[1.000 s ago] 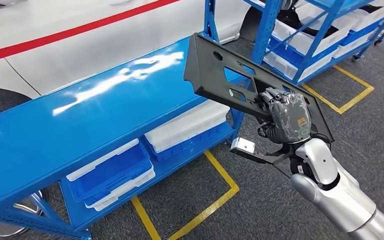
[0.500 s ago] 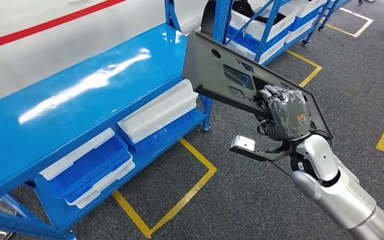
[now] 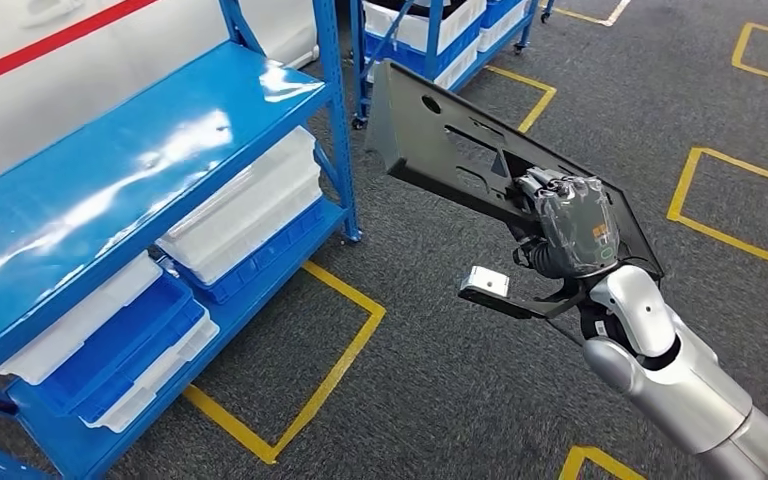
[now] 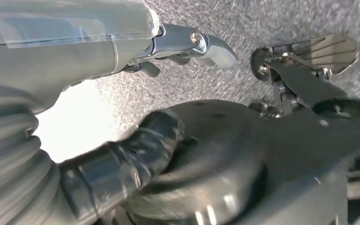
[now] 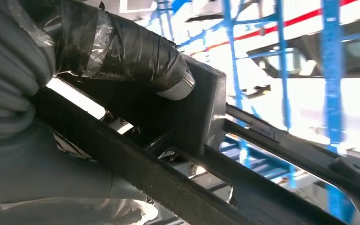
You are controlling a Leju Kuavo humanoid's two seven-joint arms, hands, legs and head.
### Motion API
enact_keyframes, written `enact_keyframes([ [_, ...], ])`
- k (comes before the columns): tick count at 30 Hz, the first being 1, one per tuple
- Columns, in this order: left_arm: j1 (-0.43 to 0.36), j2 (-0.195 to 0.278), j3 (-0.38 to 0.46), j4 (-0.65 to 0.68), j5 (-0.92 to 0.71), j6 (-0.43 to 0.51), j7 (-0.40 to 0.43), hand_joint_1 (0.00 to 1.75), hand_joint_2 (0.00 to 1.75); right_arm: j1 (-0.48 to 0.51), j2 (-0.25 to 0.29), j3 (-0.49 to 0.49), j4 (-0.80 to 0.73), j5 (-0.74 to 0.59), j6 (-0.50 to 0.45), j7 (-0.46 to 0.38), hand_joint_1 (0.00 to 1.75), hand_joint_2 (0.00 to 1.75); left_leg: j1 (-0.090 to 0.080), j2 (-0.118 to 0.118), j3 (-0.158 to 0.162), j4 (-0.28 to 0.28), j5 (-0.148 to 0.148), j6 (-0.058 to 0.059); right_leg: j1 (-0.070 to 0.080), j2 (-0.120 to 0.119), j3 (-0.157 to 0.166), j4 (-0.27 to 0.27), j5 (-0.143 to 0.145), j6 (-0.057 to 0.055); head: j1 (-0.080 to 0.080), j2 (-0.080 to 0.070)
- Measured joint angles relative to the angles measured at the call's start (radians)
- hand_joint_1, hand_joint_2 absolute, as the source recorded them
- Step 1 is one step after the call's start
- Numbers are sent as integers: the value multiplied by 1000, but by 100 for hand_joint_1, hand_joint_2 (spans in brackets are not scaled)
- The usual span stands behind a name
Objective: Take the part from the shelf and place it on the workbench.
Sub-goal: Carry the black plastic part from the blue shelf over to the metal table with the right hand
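Note:
The part (image 3: pixel 430 130) is a long, flat black panel with cut-outs, and I see it in the head view held up in the air right of the middle. My right hand (image 3: pixel 570 225) grips it near its right end, fingers wrapped over the edge. In the right wrist view the taped dark fingers (image 5: pixel 136 51) press against the black part (image 5: pixel 206 112). My left hand (image 4: pixel 192 42) hangs over grey carpet in the left wrist view, its fingers stretched out with nothing in them.
A blue rack with a flat glossy top (image 3: pixel 110 170) stands at the left, holding white bins (image 3: pixel 245 210) and a blue bin (image 3: pixel 110 340) below. Another blue rack (image 3: pixel 430 40) stands behind. Yellow tape lines (image 3: pixel 330 370) mark the grey carpet.
The whole picture has slid left and up, so the camera has turned to the right. The part stays in my right hand at the same spot in view.

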Motion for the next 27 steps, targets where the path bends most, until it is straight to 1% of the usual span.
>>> enact_keyframes([
  [1,0,-1,0,0,0,0,-1,0,175,-2,0,0,0,0,0,-1,175,175,0,-24,-15,59,-53,1,4,10,-16,0,13,-7,0,0],
  [2,1,-1,0,0,0,0,-3,0,175,-3,0,0,0,-1,0,-1,175,175,0,-36,-27,120,-94,3,8,22,-32,0,25,-11,0,0],
  [3,1,-1,0,0,0,-1,-4,0,175,-4,0,0,0,-1,0,-2,175,175,-1,-42,-29,166,-114,7,12,35,-49,1,39,-13,0,0],
  [4,0,-1,0,0,0,-1,-4,0,175,-4,0,1,0,-2,1,-2,175,175,-2,-44,-18,185,-112,13,16,49,-65,1,52,-14,0,0],
  [5,0,-1,0,0,0,-1,-5,0,175,-5,0,1,0,-2,1,-2,175,175,-3,-46,8,169,-91,19,18,63,-81,2,64,-14,0,0],
  [6,-1,-1,0,0,0,-1,-6,0,175,-6,0,2,0,-4,1,-2,175,175,-6,-54,49,121,-62,28,20,76,-95,2,77,-13,0,0],
  [7,-1,0,0,0,0,-1,-6,0,175,-7,0,3,0,-5,0,-2,175,175,-10,-75,101,51,-40,37,20,89,-107,2,89,-11,0,0],
  [8,0,1,0,0,0,-1,-6,0,175,-9,0,4,0,-6,0,-2,175,175,-13,-96,152,-27,-31,44,20,101,-117,1,101,-8,0,0],
  [9,0,2,0,0,0,-1,-7,0,175,-11,0,6,0,-7,0,-2,175,175,-15,-114,187,-85,-28,48,18,111,-124,-2,115,-4,0,0],
  [10,1,2,0,0,0,-1,-8,0,175,-13,0,8,0,-8,0,-2,175,175,-17,-125,207,-123,-28,49,15,122,-128,-9,130,2,0,0],
  [11,1,1,0,0,0,-2,-8,0,175,-15,0,11,0,-8,0,-2,175,175,-19,-120,210,-140,-23,48,13,133,-129,-19,145,8,0,0],
  [12,-1,-1,0,0,1,-3,-9,0,175,-15,-1,13,0,-9,0,-1,175,175,-16,-110,206,-147,-11,49,11,143,-131,-31,159,14,0,0],
  [13,-3,-2,0,0,3,-5,-12,0,175,-17,-3,15,1,-10,1,-1,175,175,-13,-97,204,-160,2,51,13,137,-135,-34,157,18,1,0],
  [14,-3,-3,0,0,5,-8,-16,0,175,-19,-4,17,1,-12,2,0,175,175,-11,-82,201,-171,16,56,16,121,-144,-21,136,22,1,0],
  [15,-2,-4,0,0,6,-11,-22,0,175,-22,-6,19,2,-14,3,1,175,175,-8,-65,195,-180,27,59,18,98,-157,11,98,25,1,0],
  [16,0,-4,1,0,7,-15,-26,0,175,-25,-6,21,3,-16,4,2,175,175,-9,-50,188,-182,36,61,17,71,-173,65,49,28,1,0],
  [17,3,-4,1,0,7,-19,-30,0,175,-28,-7,24,4,-17,5,3,175,175,-10,-35,179,-181,42,62,13,55,-190,131,10,32,1,0],
  [18,5,-4,1,0,7,-21,-32,0,175,-29,-6,28,6,-19,7,4,175,175,-9,-20,171,-179,46,60,7,46,-202,191,-9,38,1,0],
  [19,6,-3,1,0,6,-23,-34,0,175,-29,-6,32,8,-19,9,4,175,175,-9,-5,162,-176,49,57,1,40,-204,229,-6,43,1,0],
  [20,6,-3,1,0,6,-24,-36,0,175,-29,-6,36,10,-20,10,4,175,175,-8,9,154,-172,51,54,-6,35,-188,232,13,48,1,0],
  [21,5,-3,1,0,4,-24,-38,0,175,-31,-6,41,12,-20,12,4,175,175,-6,21,148,-167,51,50,-11,25,-151,195,36,53,1,0],
  [22,5,-3,1,0,3,-22,-39,0,175,-34,-6,45,13,-20,13,4,175,175,-5,33,144,-161,49,45,-13,6,-105,132,45,57,1,0],
  [23,5,-2,1,0,2,-21,-39,0,175,-38,-5,50,14,-20,15,4,175,175,-6,45,140,-154,45,38,-9,-13,-60,68,44,57,1,0],
  [24,4,-2,1,0,2,-18,-39,0,175,-42,-4,53,15,-20,16,4,175,175,-7,55,138,-148,42,31,-3,-29,-29,21,35,52,1,0],
  [25,4,-2,1,0,2,-16,-39,0,175,-44,-3,56,17,-20,18,4,175,175,-9,64,137,-143,40,25,4,-37,-15,-4,23,46,1,0],
  [26,2,-2,2,0,2,-13,-38,0,175,-46,-3,58,18,-21,20,5,175,175,-10,73,137,-140,38,20,10,-32,-11,-11,17,37,0,0],
  [27,0,-2,2,0,2,-11,-38,0,175,-47,-3,59,18,-21,22,5,175,175,-9,80,137,-138,36,15,9,-23,-12,-15,15,29,0,0],
])
